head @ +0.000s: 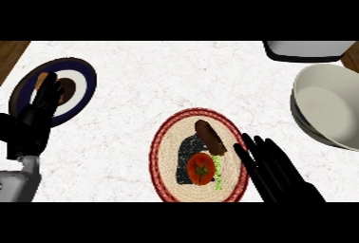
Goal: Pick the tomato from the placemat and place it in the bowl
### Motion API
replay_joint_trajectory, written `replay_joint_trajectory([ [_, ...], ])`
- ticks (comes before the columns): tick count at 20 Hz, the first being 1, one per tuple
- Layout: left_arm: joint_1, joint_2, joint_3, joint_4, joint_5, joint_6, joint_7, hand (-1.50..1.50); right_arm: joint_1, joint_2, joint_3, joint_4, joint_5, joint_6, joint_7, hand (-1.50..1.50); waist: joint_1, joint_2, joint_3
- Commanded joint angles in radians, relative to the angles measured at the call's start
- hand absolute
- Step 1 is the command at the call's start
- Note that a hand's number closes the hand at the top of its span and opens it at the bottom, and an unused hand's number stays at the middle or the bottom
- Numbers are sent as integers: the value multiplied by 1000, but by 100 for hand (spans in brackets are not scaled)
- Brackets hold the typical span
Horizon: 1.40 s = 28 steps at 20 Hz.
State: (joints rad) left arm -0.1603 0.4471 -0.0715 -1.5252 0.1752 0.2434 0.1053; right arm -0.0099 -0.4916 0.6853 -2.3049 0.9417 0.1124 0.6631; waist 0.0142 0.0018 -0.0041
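Right hand (pixel 279 178) at lower right of frame, open, fingers straight and close together, pointing up and slightly left, holding nothing. Fingers overlap the right rim of the round woven placemat (pixel 170 138), red border, lower centre of frame. Tomato (pixel 201 169) sits on the lower part of the placemat, just left of the right hand, not touched by it; a thin pale green strip (pixel 218 172) lies between tomato and fingers. A brown oblong item (pixel 210 136) lies tilted on the placemat above the tomato; a dark patch (pixel 185 156) on the mat left of both, can't tell what it is. Bowl (pixel 329 107), pale and empty-looking, at right edge of frame, up and right of the right hand, apart from the placemat. Left hand (pixel 33 118) at left edge, open, fingers up, resting over the edge of a navy-and-white plate (pixel 80 78) in upper left. White container with dark rim (pixel 308 50) cut off at top right. All on white marbled counter (pixel 140 66).
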Motion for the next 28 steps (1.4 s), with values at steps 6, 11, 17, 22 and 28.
replay_joint_trajectory([
  [6, -14, 28, 51, -47, 18, -44, 80, 0, -226, 217, 9, 121, -144, 389, 215, -150, -5, -2, 4],
  [11, -1, -30, 17, -21, -34, -12, 15, 0, -306, 303, 0, 303, -183, 515, 285, -150, -4, -1, 3],
  [17, -2, -56, 52, 61, -43, -42, -40, 0, -274, 296, 8, 351, -118, 530, 243, -150, -16, -2, 4],
  [22, 73, -46, 61, -59, -52, -52, -12, 0, -308, 270, 73, 436, 88, 341, 120, -150, -6, -4, 4],
  [28, 59, -108, 61, -12, -109, -72, -25, 0, -274, 337, 28, 459, 123, 372, 80, -150, -13, -2, 4],
])
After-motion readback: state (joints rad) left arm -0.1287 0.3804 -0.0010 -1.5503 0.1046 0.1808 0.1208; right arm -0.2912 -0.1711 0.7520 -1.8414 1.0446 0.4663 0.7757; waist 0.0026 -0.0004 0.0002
